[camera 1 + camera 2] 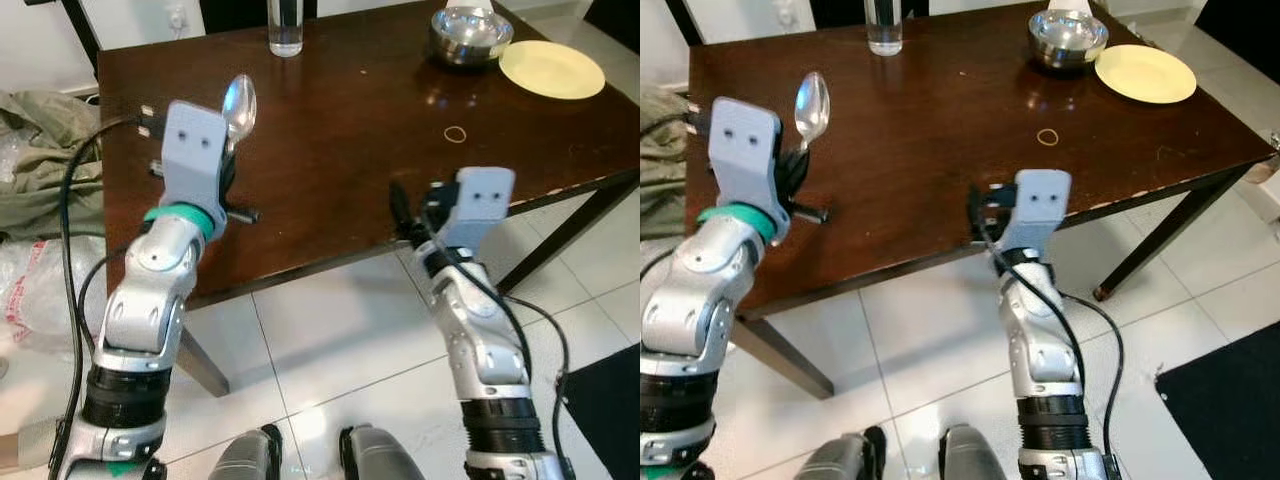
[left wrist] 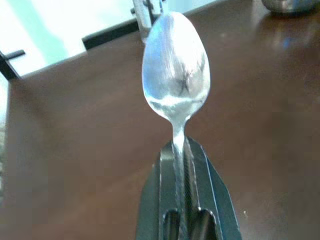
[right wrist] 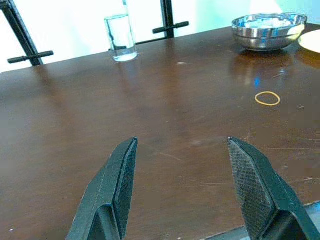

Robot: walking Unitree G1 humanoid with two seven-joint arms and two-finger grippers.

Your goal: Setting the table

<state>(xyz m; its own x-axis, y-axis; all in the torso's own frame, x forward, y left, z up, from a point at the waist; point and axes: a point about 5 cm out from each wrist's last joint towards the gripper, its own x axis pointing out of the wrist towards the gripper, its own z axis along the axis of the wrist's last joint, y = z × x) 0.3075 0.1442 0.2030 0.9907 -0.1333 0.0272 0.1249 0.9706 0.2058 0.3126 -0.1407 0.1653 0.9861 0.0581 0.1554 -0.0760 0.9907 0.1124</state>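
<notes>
The dark wooden table (image 1: 330, 150) carries, at its far side, a yellow plate (image 1: 552, 69), a steel bowl (image 1: 470, 38) just beside it and a glass of water (image 1: 285, 28) further to the left; a small rubber band (image 1: 455, 134) lies on the wood near the right edge.

The main risk, in my judgement, is with the spoon (image 1: 240, 105). The left gripper (image 2: 182, 200) is closed on the thin handle only, and the spoon stands up out of the fingers with its bowl end free in the air. Such a narrow, smooth handle can turn or slide between the pads, so if the arm swings quickly toward the plate the spoon may rotate or fall on the table. A second risk is the glass of water: it stands at the far edge, and a wide reach could knock it.

The left arm is bent and raised over the near left part of the table, wrist pointing forward and level. The right gripper (image 3: 182, 185) waits low at the near edge of the table, its fingers wide apart and holding nothing.
</notes>
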